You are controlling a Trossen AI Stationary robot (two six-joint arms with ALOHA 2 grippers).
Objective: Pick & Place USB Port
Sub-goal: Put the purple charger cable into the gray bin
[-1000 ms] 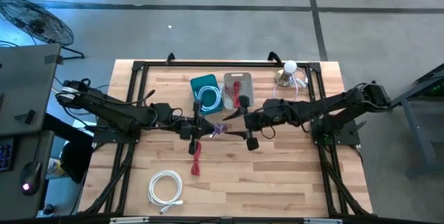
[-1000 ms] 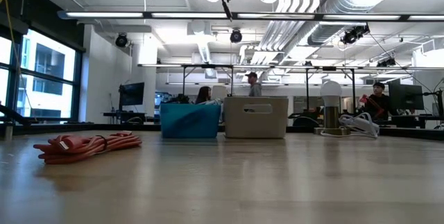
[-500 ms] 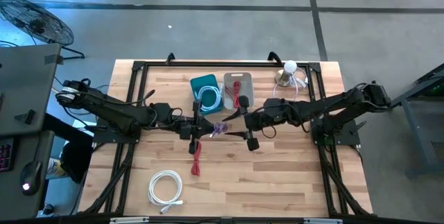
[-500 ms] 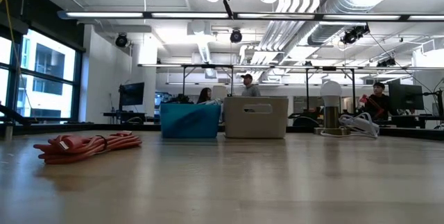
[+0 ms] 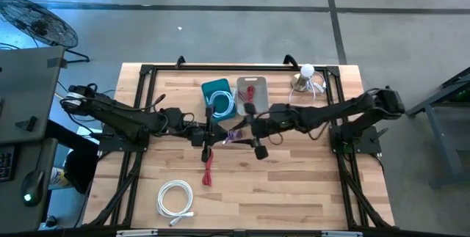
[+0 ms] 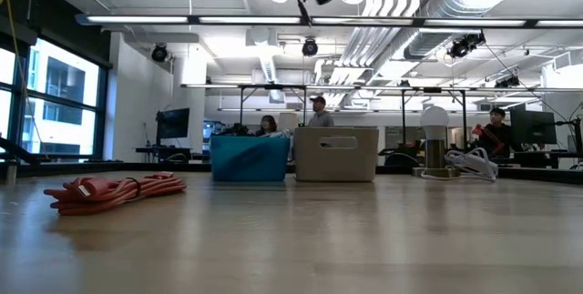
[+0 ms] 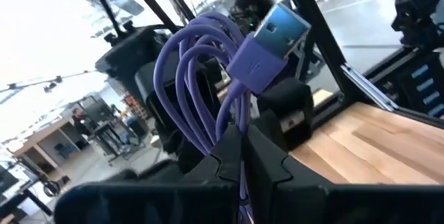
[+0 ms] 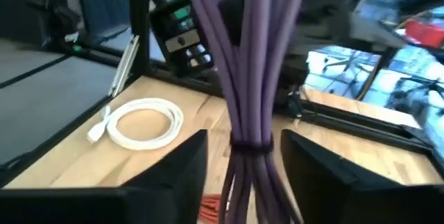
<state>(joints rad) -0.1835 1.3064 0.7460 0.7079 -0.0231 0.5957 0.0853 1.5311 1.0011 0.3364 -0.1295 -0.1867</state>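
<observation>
A coiled purple USB cable (image 5: 233,136) hangs high above the table's middle, between the two grippers. In the left wrist view its loops (image 7: 201,78) and its blue-tipped plug (image 7: 277,30) stand beyond my left gripper (image 7: 243,156), which is shut on it. My left gripper (image 5: 209,136) comes from the table's left. My right gripper (image 5: 247,131) comes from the right and is open. Its fingers (image 8: 182,165) stand on either side of the purple bundle (image 8: 244,71), near its dark tie (image 8: 250,144). My left gripper pinches several strands of the purple cable (image 7: 239,123) between its two fingers, at the gathered end of the coil. It comes roughly level from the table's left. The cable is lifted clear of the table, loops and plug reaching out past the fingertips.
A red cable (image 5: 208,168) (image 6: 114,191) lies on the table under the grippers, a white coiled cable (image 5: 175,197) near the front edge. A blue bin (image 5: 218,96) and a grey bin (image 5: 251,95) hold other cables at the far side. A lamp (image 5: 306,78) stands far right.
My right gripper has moved toward the table's left and come around the purple cable. My left gripper has kept the cable held in the same place.
</observation>
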